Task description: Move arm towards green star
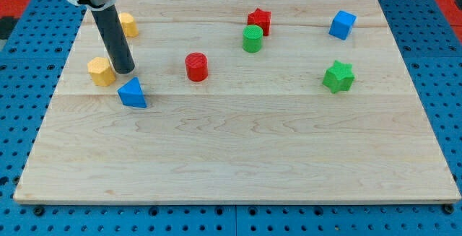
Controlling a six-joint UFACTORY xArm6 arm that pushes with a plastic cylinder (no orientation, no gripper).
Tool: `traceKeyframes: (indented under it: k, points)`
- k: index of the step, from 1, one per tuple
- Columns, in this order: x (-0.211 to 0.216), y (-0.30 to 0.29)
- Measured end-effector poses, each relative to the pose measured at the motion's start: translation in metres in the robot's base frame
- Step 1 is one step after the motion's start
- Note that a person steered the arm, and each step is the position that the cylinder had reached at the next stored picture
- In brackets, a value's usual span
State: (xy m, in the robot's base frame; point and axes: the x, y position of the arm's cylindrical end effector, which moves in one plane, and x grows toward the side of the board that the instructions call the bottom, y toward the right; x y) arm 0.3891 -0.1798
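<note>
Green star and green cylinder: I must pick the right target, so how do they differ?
The green star has points; the green cylinder is round. The star sits at the view's right alone; the cylinder sits nearer the top, beside the red star. Both are green, far from my tip.

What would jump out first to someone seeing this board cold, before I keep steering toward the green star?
The dark rod at the view's upper left stands out first, with my tip set down between the yellow block and the blue triangular block. Next comes the green star, alone at the view's right, far across the wooden board. The red cylinder stands roughly between them.
</note>
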Motion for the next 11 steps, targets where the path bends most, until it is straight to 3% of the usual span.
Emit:
traceKeyframes:
  k: [1,5,7,9,10,11]
  points:
    - [-0.006,0.002]
    - [-0.066,0.101]
    - [-0.074,0.110]
    - [-0.058,0.177]
    - [-0.014,0.185]
    - [0.033,0.230]
